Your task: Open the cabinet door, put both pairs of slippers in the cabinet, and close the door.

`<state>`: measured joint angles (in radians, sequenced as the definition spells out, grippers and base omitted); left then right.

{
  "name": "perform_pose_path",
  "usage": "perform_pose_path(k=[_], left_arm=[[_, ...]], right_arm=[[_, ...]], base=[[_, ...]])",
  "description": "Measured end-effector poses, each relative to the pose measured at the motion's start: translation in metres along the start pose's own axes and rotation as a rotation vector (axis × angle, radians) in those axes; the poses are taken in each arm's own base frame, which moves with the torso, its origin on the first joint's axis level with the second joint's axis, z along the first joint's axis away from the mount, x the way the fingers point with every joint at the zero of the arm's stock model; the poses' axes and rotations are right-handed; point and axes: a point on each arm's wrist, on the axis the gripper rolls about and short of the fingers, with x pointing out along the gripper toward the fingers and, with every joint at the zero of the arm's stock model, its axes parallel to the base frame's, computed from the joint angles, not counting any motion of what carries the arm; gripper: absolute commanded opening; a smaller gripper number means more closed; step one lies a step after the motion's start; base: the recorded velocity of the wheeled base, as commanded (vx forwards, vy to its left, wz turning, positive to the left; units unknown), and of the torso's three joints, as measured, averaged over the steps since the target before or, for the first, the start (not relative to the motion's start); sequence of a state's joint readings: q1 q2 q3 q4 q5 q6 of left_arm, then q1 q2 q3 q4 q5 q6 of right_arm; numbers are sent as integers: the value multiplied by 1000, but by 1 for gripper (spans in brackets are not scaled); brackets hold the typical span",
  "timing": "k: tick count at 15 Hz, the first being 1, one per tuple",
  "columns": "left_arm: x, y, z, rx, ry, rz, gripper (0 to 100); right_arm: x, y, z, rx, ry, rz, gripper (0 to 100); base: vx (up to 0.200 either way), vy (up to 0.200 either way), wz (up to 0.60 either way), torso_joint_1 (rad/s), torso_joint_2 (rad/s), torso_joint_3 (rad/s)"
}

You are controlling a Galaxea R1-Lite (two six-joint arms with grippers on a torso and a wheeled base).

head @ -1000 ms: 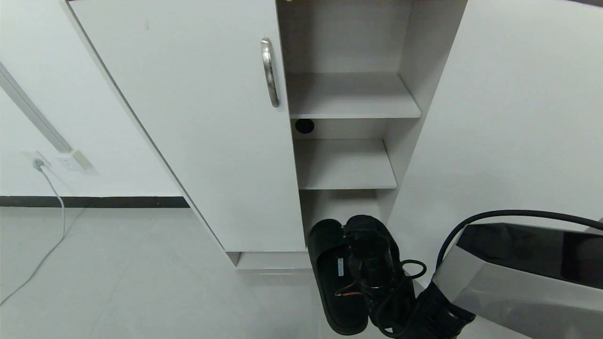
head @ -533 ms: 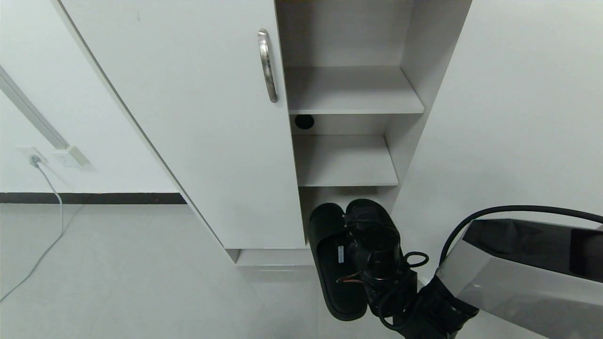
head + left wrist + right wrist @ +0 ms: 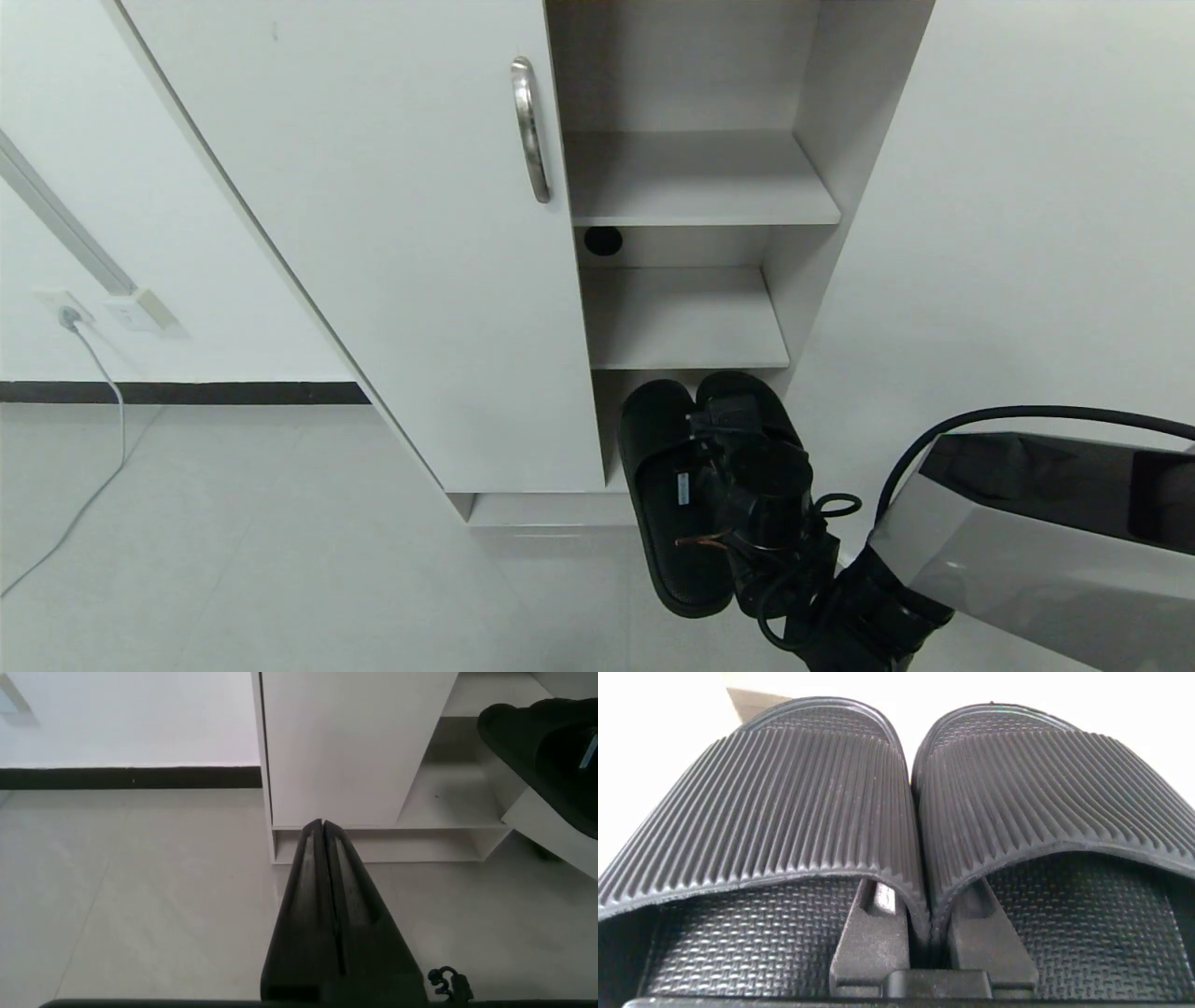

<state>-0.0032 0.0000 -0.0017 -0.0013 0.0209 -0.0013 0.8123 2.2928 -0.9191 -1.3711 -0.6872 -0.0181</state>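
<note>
A pair of black slippers [image 3: 674, 485] hangs side by side in front of the white cabinet's lowest opening [image 3: 653, 397], toes pointing in at the edge of the middle shelf [image 3: 681, 322]. My right gripper [image 3: 726, 425] is shut on them: in the right wrist view its fingers [image 3: 868, 929] pinch the two inner side walls together under the ribbed straps [image 3: 785, 793]. My left gripper [image 3: 322, 831] is shut and holds nothing, low over the floor, pointing at the cabinet base [image 3: 392, 843]. The slippers' toes [image 3: 551, 728] show beyond it.
The cabinet's left door [image 3: 373, 233] is closed, with a metal handle [image 3: 530, 129]. A white panel [image 3: 1008, 233], apparently the opened right door, stands beside the shelves. A wall socket with a grey cable [image 3: 70, 322] sits far left above the tiled floor [image 3: 280, 560].
My right gripper has raised the slippers, their toes now up at the middle shelf's edge. The head camera shifted slightly early on. The left gripper's earlier position is not shown.
</note>
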Motion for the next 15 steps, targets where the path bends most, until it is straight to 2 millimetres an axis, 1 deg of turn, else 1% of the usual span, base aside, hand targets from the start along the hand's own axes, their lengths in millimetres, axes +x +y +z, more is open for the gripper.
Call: perform_pose_path(k=[2, 14, 15], left_arm=[[0, 0, 0, 0, 0, 0, 0], [0, 0, 0, 0, 0, 0, 0], [0, 0, 0, 0, 0, 0, 0]], right_arm=[[3, 0, 2, 8, -9, -15, 0], [6, 0, 0, 2, -3, -20, 0], [8, -2, -1, 3, -4, -26, 0]], base=[[0, 0, 0, 0, 0, 0], [200, 0, 0, 4, 2, 3], [0, 0, 0, 0, 0, 0]])
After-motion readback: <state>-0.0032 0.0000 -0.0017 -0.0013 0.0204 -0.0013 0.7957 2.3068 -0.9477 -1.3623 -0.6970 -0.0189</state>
